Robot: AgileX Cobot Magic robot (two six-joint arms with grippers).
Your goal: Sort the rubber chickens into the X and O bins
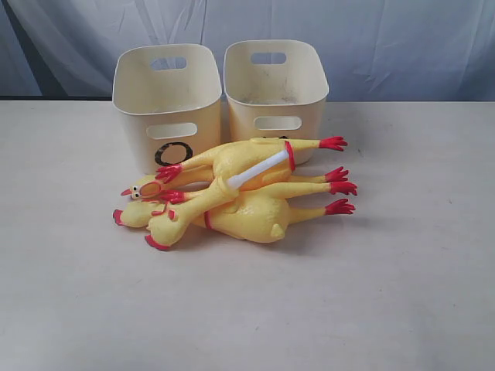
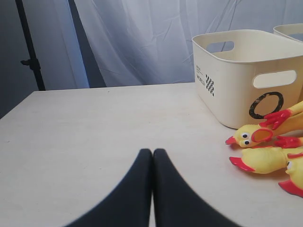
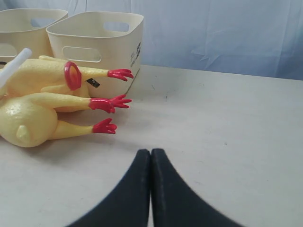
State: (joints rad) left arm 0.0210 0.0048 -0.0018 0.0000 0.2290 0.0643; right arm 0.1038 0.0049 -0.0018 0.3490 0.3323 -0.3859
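Three yellow rubber chickens lie piled on the table in front of two cream bins. The top chicken (image 1: 244,158) carries a white tube (image 1: 251,173); a second chicken (image 1: 298,185) lies under it and the third chicken (image 1: 247,218) is nearest the front. Their heads point left and most of their red feet right. The left bin (image 1: 166,108) shows a black O (image 1: 174,152). The chickens hide the mark on the right bin (image 1: 276,97). My left gripper (image 2: 152,152) is shut and empty, left of the chicken heads (image 2: 251,136). My right gripper (image 3: 150,152) is shut and empty, off the red feet (image 3: 105,126).
A pale cloth backdrop hangs behind the table (image 1: 402,294). A dark stand pole (image 2: 28,47) rises beyond the table's far left edge. Neither arm shows in the exterior view.
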